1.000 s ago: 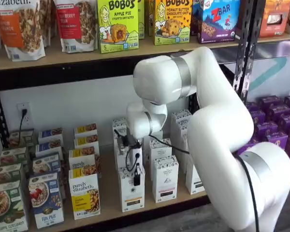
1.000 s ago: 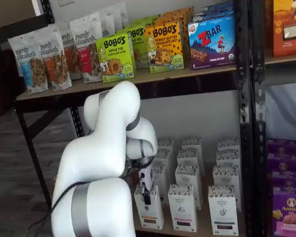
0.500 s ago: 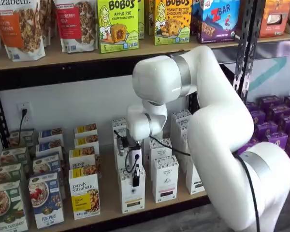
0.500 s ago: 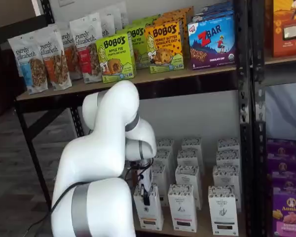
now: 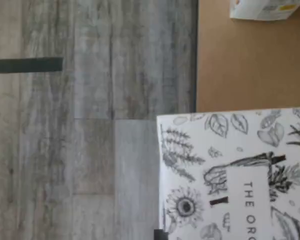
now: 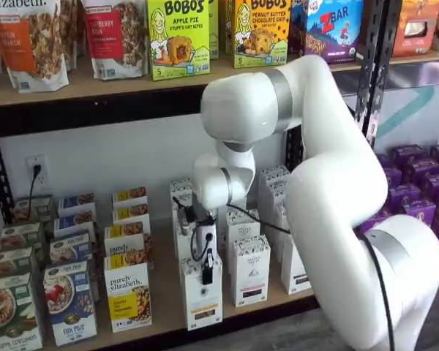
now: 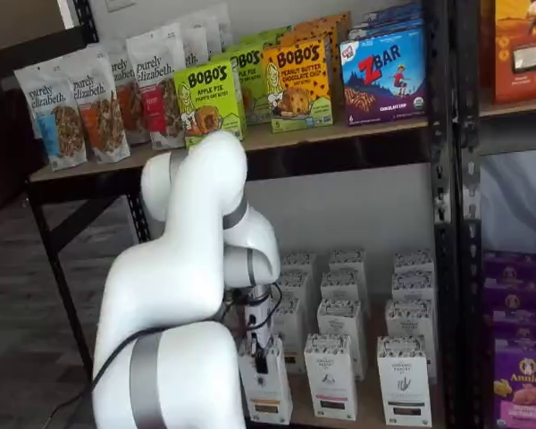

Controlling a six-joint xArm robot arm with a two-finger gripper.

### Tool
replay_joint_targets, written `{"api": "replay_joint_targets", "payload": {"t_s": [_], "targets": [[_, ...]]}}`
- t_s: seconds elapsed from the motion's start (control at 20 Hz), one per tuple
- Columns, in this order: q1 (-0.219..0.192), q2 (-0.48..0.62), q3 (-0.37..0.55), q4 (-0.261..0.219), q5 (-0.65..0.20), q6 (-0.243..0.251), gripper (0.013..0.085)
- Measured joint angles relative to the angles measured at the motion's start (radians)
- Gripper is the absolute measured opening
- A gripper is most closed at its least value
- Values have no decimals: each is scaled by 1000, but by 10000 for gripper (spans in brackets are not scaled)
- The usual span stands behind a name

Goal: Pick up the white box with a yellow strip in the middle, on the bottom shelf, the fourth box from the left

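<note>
at the front edge of the bottom shelf, the white box stands upright, long axis vertical, printed face toward the cameras in both shelf views. its speckled top band is uppermost; the yellowish-tan strip with a dark mark sits low on the front. it sits slightly forward of the neighbouring front-row cartons, its base at the black front rail.

the gripper comes down on the box top from above; black fingers and a looped cable overlap the upper front face. jaws partly closed, clamped on the top of the white box. in a shelf view the fingers show as one dark piece against the carton top, with no gap visible.

wrist view: patterned top of the white box, leaf and flower line drawings, fills one corner, with the pale shelf board beside it and grey plank floor beyond the shelf edge.

counts, a shelf view: white cartons in the front row beside the task box, two visible, one with pinkish strip, more rows behind partly hidden by the arm, count uncertain. purely elizabeth box with yellow label, one in front, like boxes stacked behind. upper shelf: two bobo's boxes, one zbar box in front, more behind.
</note>
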Motion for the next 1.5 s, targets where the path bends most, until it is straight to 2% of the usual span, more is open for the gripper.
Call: {"api": "replay_joint_targets", "payload": {"t_s": [0.15, 0.5, 0.85, 1.3, 1.5], "targets": [[8, -60, 88, -11, -24, 17, 490], [26, -219, 309, 7, -73, 15, 490], [40, -415, 517, -6, -54, 43, 490], [40, -623, 692, -7, -48, 45, 490], [39, -734, 761, -41, -20, 75, 490]]}}
